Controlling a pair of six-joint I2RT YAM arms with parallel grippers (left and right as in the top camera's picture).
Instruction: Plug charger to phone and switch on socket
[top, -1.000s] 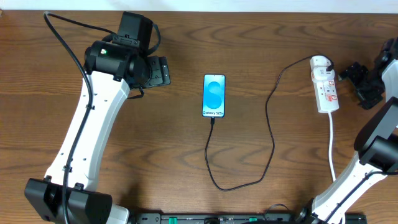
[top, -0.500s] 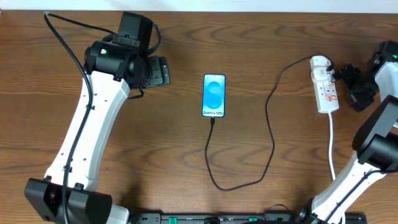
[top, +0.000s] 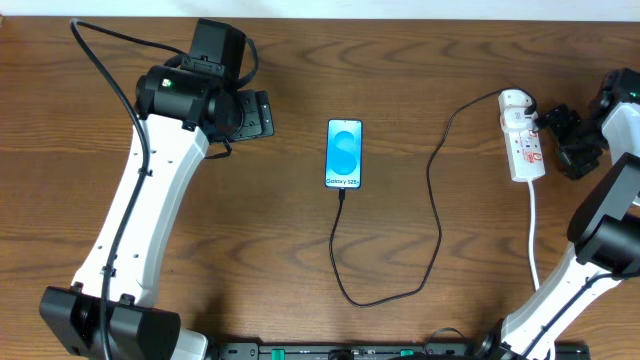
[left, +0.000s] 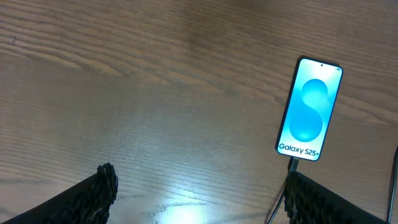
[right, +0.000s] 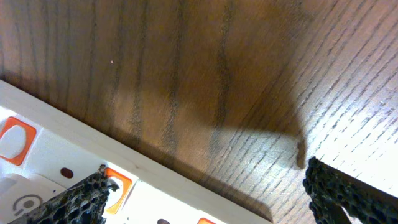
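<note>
Now the phone lies flat in the middle of the surface, and the charger meets its lower edge. The socket lies far right. Just beside it is the right end effector, released wide. The left end effector is also released and empty.

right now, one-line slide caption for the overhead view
Charger runs from socket to phone; open right gripper beside the socket, open left gripper apart from the phone.

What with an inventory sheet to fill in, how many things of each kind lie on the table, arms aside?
phone: 1
charger: 1
socket, with its white cord: 1
Total: 3
</note>
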